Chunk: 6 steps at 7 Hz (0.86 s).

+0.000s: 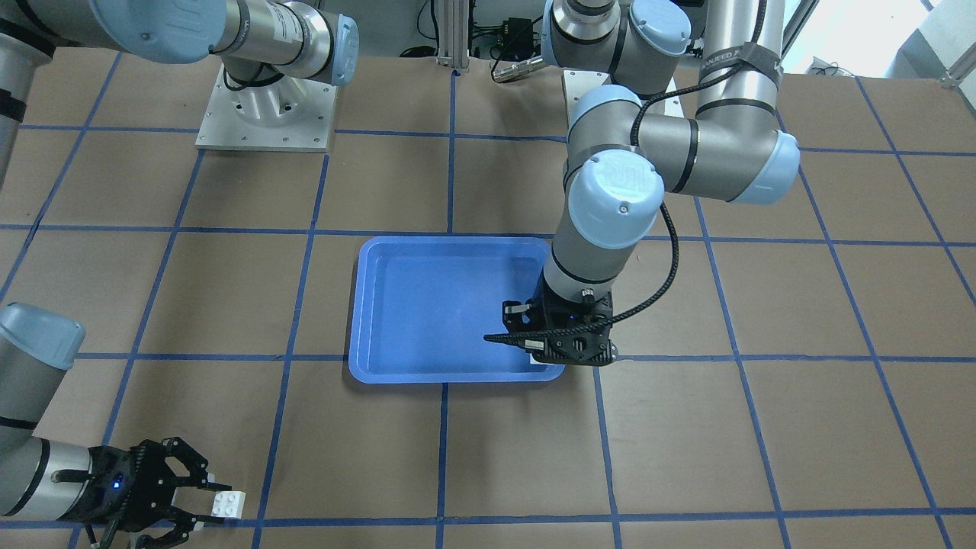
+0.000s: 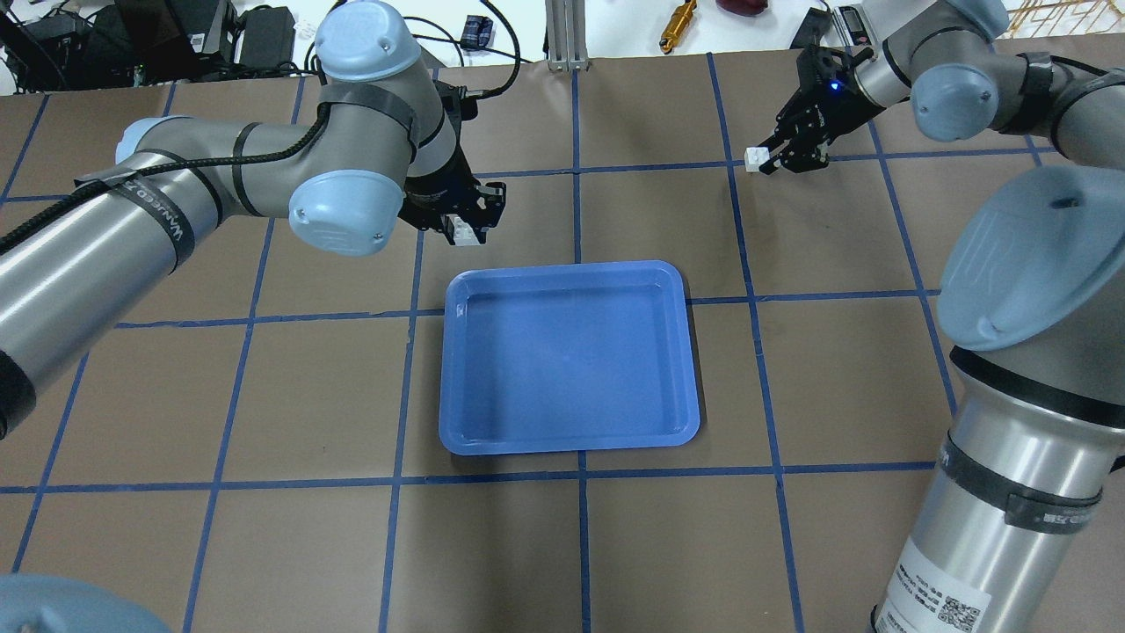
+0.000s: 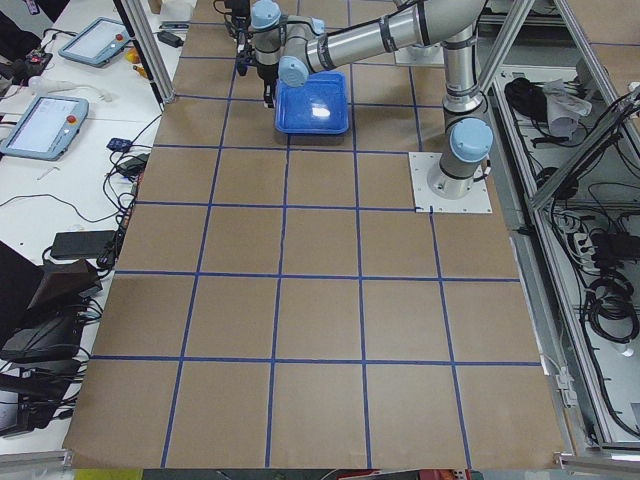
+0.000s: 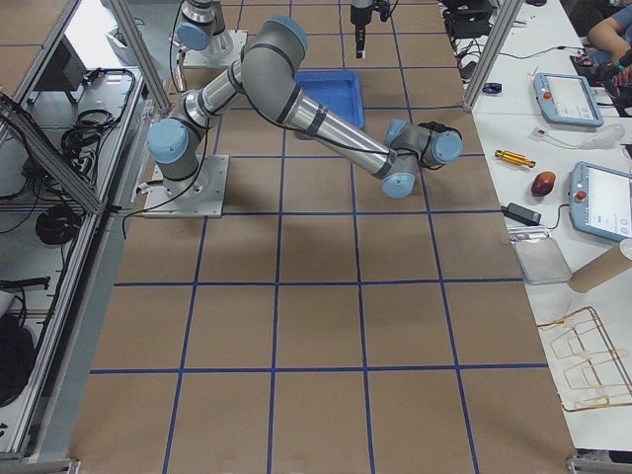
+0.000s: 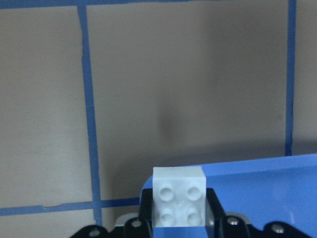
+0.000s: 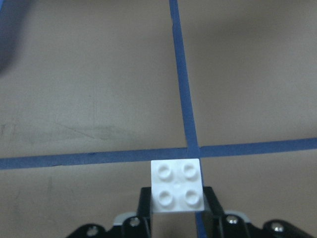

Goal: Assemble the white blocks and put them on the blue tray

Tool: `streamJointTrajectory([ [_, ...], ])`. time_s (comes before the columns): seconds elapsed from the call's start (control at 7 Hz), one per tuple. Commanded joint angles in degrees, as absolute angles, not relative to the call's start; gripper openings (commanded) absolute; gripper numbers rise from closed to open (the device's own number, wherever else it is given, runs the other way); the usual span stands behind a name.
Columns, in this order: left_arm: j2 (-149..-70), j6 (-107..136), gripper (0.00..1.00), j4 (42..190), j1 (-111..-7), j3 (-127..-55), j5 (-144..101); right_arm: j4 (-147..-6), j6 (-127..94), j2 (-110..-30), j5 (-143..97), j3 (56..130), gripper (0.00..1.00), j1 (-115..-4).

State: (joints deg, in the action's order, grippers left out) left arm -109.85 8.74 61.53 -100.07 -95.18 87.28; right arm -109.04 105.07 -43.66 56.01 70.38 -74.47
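Observation:
The blue tray (image 2: 453,369) lies in the middle of the table, with nothing in it; it also shows in the front-facing view (image 1: 366,305). My left gripper (image 2: 463,221) is shut on a white block (image 2: 459,231) and holds it studs outward over the tray's far left corner. The left wrist view shows this block (image 5: 179,203) between the fingers, with the tray's edge (image 5: 257,173) just beyond. My right gripper (image 2: 778,154) is shut on the second white block (image 2: 754,159) at the far right, well away from the tray. It shows in the right wrist view (image 6: 178,185) above a tape crossing.
The table is brown paper with a blue tape grid (image 2: 578,171). The arms' white base plates (image 1: 267,107) sit on the robot's side. Cables, a yellow tool (image 2: 678,18) and boxes lie beyond the far edge.

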Motion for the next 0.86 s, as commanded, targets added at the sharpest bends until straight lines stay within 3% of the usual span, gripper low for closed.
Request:
streamJointTrajectory([
  [0.0, -106.71, 14.22, 0.08, 61.26, -105.1, -100.69, 87.63, -108.03, 101.98, -46.92, 55.99, 70.75, 0.0, -75.32],
  [0.43, -106.08, 16.26, 0.08, 48.38, -106.43, -110.1, 87.54, -108.02, 97.21, -54.99, 56.07, 78.1, 0.0, -78.13],
  [0.71, -107.66, 19.85, 0.08, 46.58, -107.04, -110.39, 87.45, -109.06, 97.91, -61.31, 55.81, 88.27, 0.0, -78.13],
])
